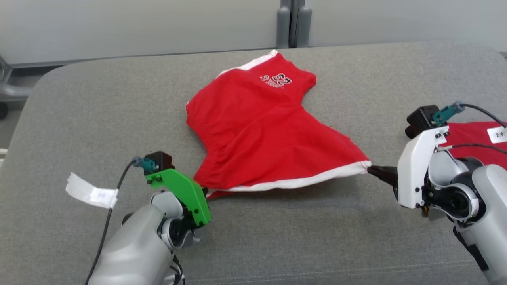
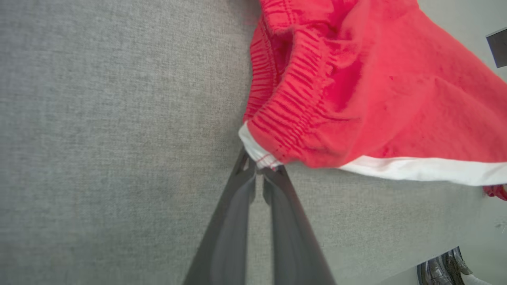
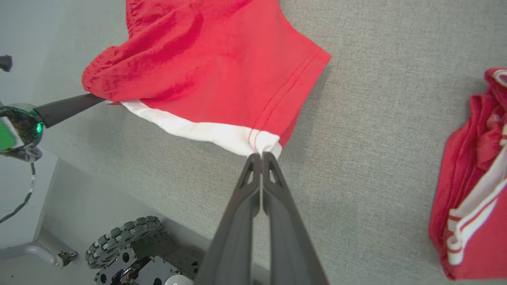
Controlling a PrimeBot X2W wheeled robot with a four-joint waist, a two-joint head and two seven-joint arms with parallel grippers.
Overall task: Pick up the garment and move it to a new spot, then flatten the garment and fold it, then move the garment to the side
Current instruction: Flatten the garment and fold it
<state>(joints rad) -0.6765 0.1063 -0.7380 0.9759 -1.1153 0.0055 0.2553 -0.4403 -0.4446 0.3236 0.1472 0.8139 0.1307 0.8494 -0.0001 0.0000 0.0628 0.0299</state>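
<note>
Our left fingers [image 2: 231, 221] and right fingers [image 3: 237, 221] are clamped shut on the garment [image 1: 261, 130], stretching it flat. We judge folding and moving aside remain.

lab: grey padded worktable [image 1: 277, 245]

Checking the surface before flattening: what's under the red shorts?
Beneath the raised white hem of the red shorts, bare gray table shows; under their middle, everything is covered.
</note>
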